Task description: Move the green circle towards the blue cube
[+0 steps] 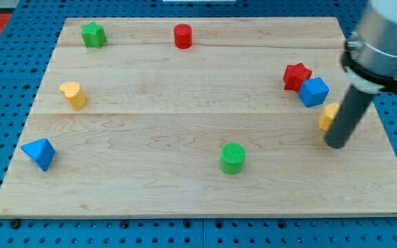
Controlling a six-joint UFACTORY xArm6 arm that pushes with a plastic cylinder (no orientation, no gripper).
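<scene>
Camera view: my tip point(336, 144) sits at the view's right, in front of the yellow block point(329, 117), no fingers fitted. Green circle point(232, 158) bottom centre, well apart from blue cube point(313, 91) beside the red star point(296, 76).

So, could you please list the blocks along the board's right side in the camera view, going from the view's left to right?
Red star → blue cube → yellow block, partly hidden by my tip.
</scene>
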